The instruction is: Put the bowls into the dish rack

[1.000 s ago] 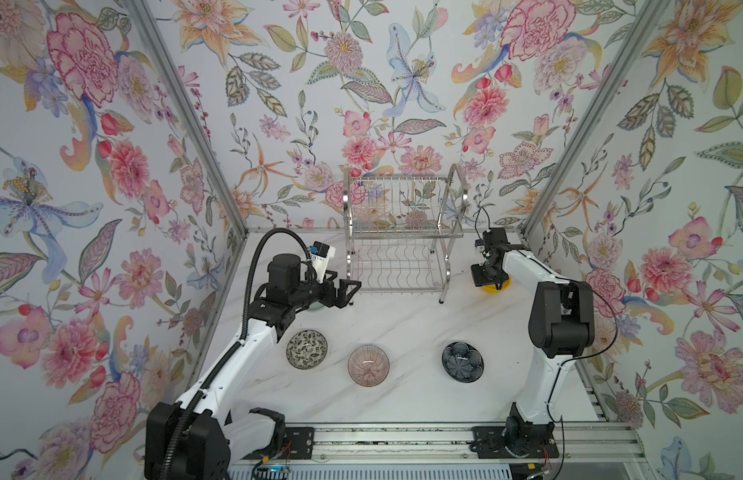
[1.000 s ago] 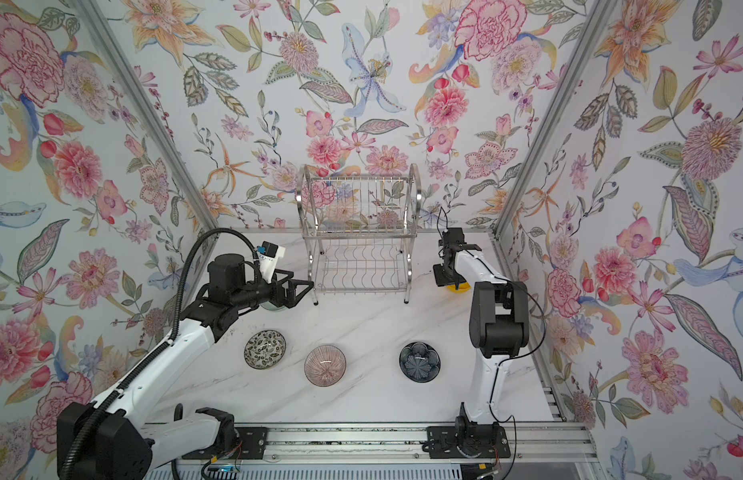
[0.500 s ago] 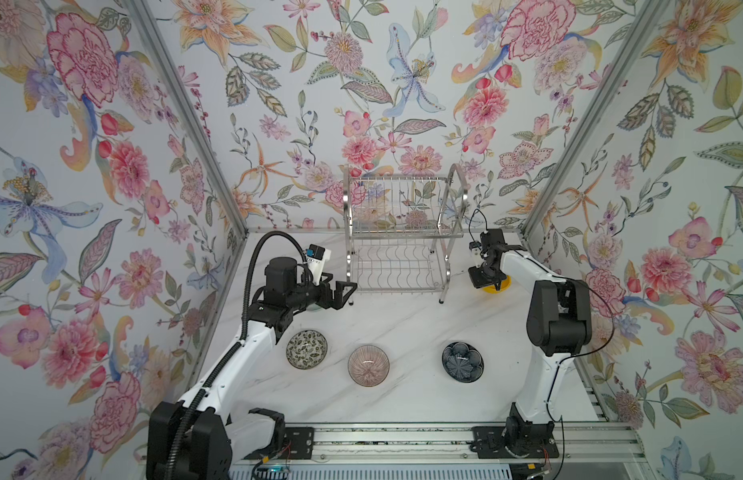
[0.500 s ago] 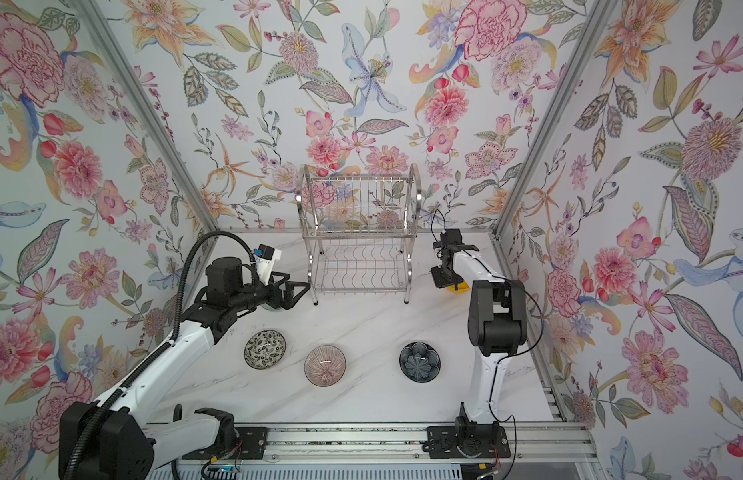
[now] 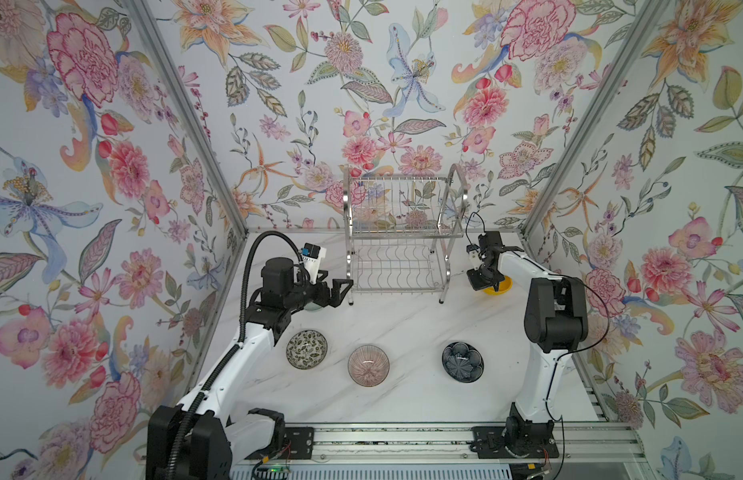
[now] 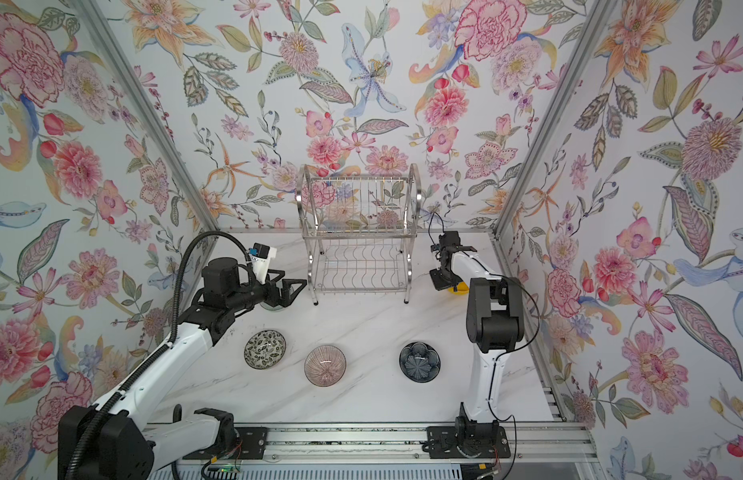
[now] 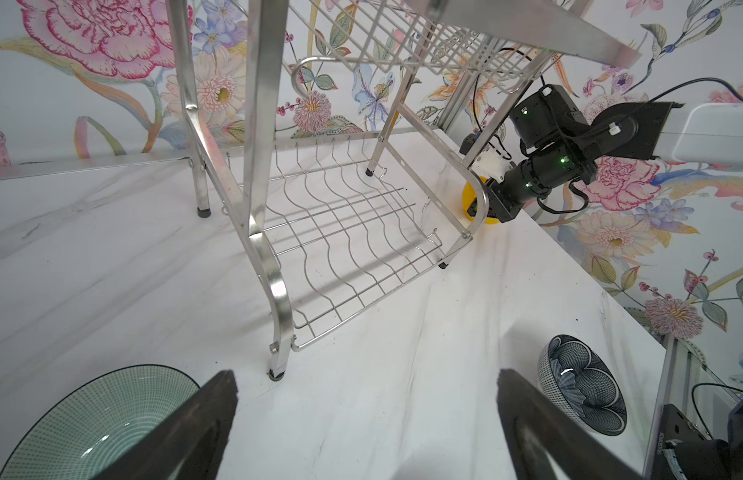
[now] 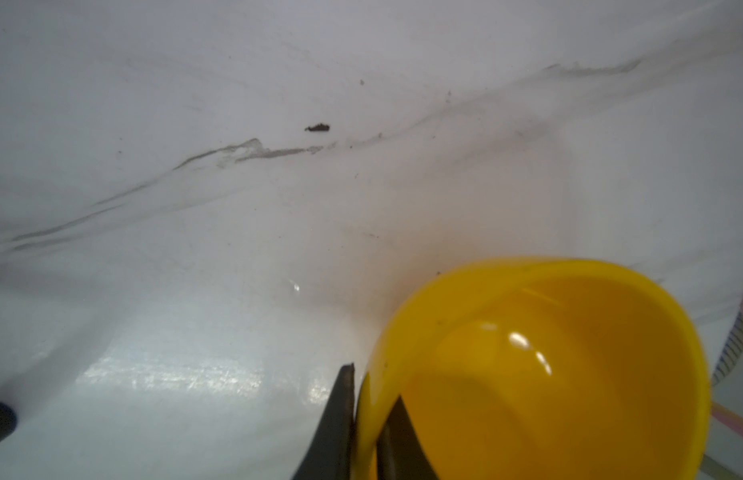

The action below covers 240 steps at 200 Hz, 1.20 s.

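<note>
Where my right arm rises from the rail (image 5: 403,434) at 5 o'clock of the table (image 5: 403,320), its upper link stands upright. Its forearm stretches toward 11 o'clock, with the wrist bent down just right of the dish rack (image 5: 403,249). The right gripper (image 8: 370,399) is clamped on the rim of the yellow bowl (image 8: 548,374), one jaw outside the wall and one inside. That bowl is at 2 o'clock of the table, near the rack's right front leg.

My left arm slants up from 7 o'clock. The left gripper (image 5: 340,289) is held level and points toward 3 o'clock, just short of the rack's left front leg. Its jaws are wide apart and hold nothing. Beneath it, at 10 o'clock, lies the pale green bowl (image 7: 91,415). The speckled bowl (image 5: 306,349), pink bowl (image 5: 368,365) and navy bowl (image 5: 462,361) form a row at 7, 6 and 5 o'clock, apart from one another, on the table outside the rack.

In both top views my right wrist covers most of the yellow bowl, leaving a crescent. My left gripper covers all but a sliver of the green one. The left wrist view cuts the green bowl off at the frame edge and behind one jaw. The right wrist view is blurred and shows only the tips of my jaws. Whether the yellow bowl's base touches the table I cannot tell.
</note>
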Tool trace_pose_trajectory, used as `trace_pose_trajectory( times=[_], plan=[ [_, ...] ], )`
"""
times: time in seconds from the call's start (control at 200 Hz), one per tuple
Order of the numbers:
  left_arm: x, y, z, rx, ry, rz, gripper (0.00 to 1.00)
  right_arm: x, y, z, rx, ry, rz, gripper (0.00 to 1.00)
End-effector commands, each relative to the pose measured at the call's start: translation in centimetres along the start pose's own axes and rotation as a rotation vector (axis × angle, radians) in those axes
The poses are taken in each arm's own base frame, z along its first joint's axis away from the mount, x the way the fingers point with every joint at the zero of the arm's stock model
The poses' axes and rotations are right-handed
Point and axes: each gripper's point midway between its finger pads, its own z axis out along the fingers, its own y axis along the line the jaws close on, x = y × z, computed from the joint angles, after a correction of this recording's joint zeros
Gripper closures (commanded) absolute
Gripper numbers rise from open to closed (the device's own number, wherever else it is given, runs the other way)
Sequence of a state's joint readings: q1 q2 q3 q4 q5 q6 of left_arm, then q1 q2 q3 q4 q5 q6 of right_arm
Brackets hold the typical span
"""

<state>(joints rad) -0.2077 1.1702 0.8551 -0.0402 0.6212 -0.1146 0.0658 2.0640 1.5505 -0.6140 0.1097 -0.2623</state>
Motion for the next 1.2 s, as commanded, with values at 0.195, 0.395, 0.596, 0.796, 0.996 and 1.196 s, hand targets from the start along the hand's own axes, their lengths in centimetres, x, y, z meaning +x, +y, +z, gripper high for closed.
trace_pose_trajectory(
  times=[0.195, 0.395, 0.596, 0.796, 0.996, 1.196],
  plan=[
    [-1.6, 2.6, -2.5, -0.211, -0.087, 0.060, 0.01, -2.1, -0.2, -3.4, 0.025, -0.112, 0.026, 0.89],
    [-1.7, 4.7, -4.1, -0.362, -0.123, 0.067, 0.01, -3.2, -2.4, -6.5, 0.140, -0.228, 0.132, 0.90],
    [-1.2, 7.1, -5.2, -0.506, -0.109, 0.046, 0.01, -3.1, -3.8, -10.7, 0.232, -0.372, 0.268, 0.90],
    [-0.8, 7.5, -5.2, -0.529, -0.095, 0.040, 0.01, -1.6, -3.7, -13.9, 0.264, -0.511, 0.433, 0.90],
    [-0.6, 7.5, -4.9, -0.517, -0.089, 0.033, 0.01, 0.1, -2.3, -17.2, 0.257, -0.624, 0.500, 0.91],
    [-0.4, 7.2, -4.3, -0.486, -0.085, 0.024, 0.01, 1.6, 1.2, -20.4, 0.167, -0.748, 0.487, 0.90]
  ],
)
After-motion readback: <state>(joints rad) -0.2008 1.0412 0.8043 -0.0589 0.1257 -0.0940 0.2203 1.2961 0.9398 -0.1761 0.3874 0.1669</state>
